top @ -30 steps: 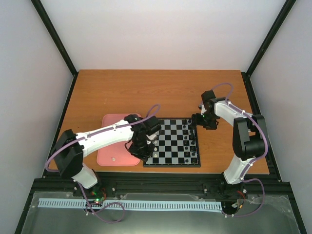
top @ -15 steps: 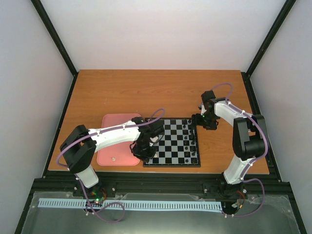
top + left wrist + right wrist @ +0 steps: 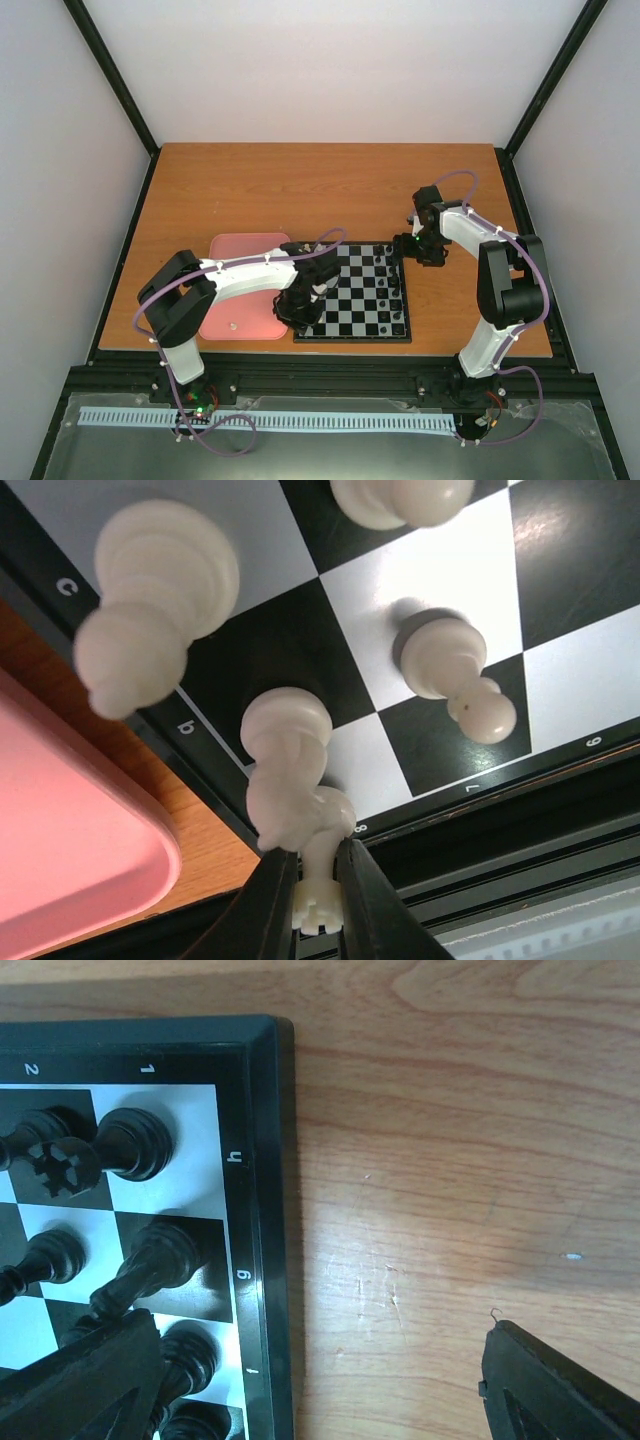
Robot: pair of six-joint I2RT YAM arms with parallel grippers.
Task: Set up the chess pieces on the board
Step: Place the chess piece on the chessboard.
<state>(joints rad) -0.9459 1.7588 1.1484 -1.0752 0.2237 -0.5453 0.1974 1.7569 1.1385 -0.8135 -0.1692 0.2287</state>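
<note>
Left gripper (image 3: 316, 872) is down at the corner of the board (image 3: 570, 570), jaws squeezed in tight on a cream rook (image 3: 313, 905). I call it a rook by the notched crown, though it's blurred this close. The crown points back toward the wrist, with the body running out between the fingers (image 3: 262, 915). Has its foot met the square? Can't tell, because a cream knight (image 3: 288, 770) stands right off the fingertips and hides it.

Ahead and right of the fingers, a cream pawn (image 3: 445, 660) stands on a pale square. Ahead and left, a taller cream piece (image 3: 155, 590) stands by the border letter c. One more cream piece (image 3: 400, 498) is cut off at the far edge of the view.

The pink tray (image 3: 70, 830) sits just left of the fingers, with a strip of orange table (image 3: 215, 830) between it and the board's black border. From above, one small pale piece (image 3: 232, 324) lies on that tray, back behind the left wrist.

Over to the right gripper (image 3: 318, 1338): jaws flung wide, nothing between them but the board's edge, black pieces and bare wood. Its left finger (image 3: 85, 1380) hangs over the board, above the black pieces (image 3: 135, 1145) ranked along that side. Its right finger is well out over the table.
</note>
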